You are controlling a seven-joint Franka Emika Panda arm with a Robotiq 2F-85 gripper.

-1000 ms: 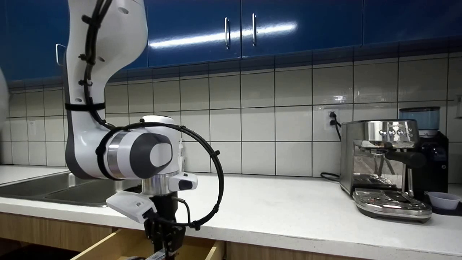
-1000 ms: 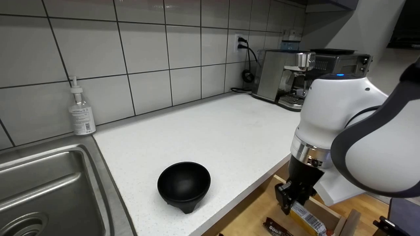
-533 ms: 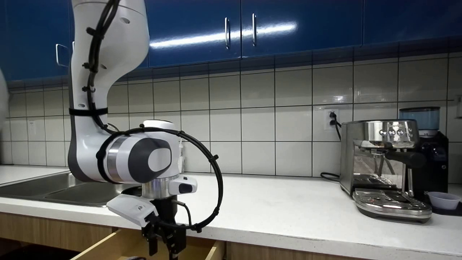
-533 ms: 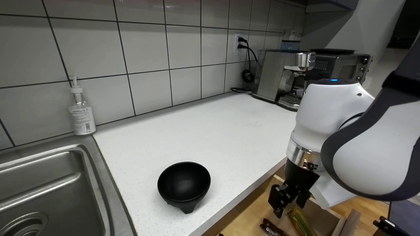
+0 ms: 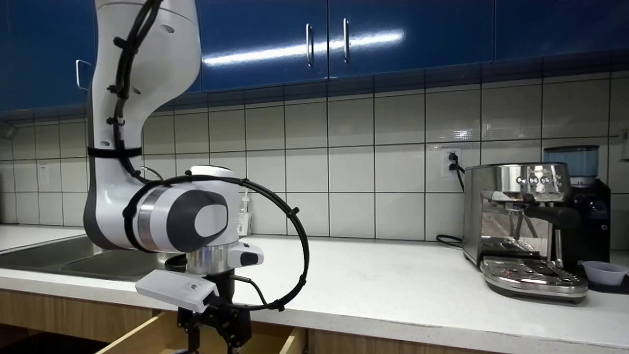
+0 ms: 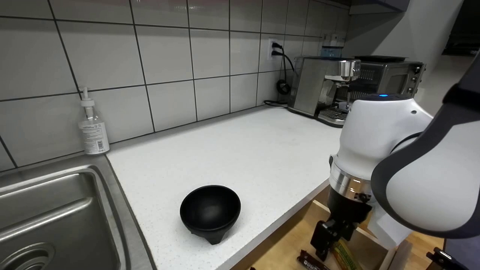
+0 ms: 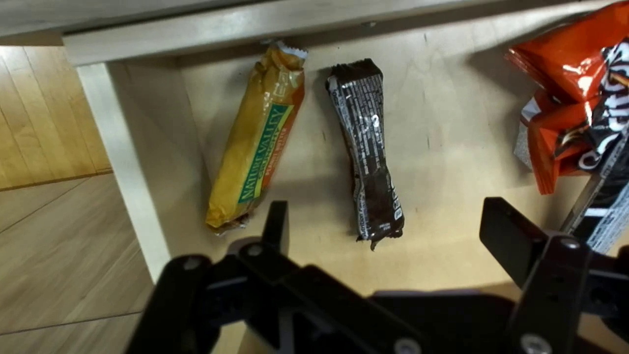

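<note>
Wrist view: in the open drawer (image 7: 157, 147) lie a yellow bar (image 7: 258, 142) marked NATURE VALLEY and PEANUT BUTTER, a brown bar (image 7: 369, 157) whose small print includes Nutrition Facts, and a red bag (image 7: 572, 61) with white lettering partly cut off. The gripper (image 7: 385, 214) holds nothing; its fingers (image 7: 511, 238) stand wide apart, the brown bar seen between them.

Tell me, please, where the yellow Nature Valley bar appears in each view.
Wrist view: yellow bar left of centre, mostly upper half.
In an exterior view: yellow bar at bottom edge, right of centre.
In an exterior view: not visible; open drawer at bottom left.
Shared landmark: open drawer, in all three views.
</note>
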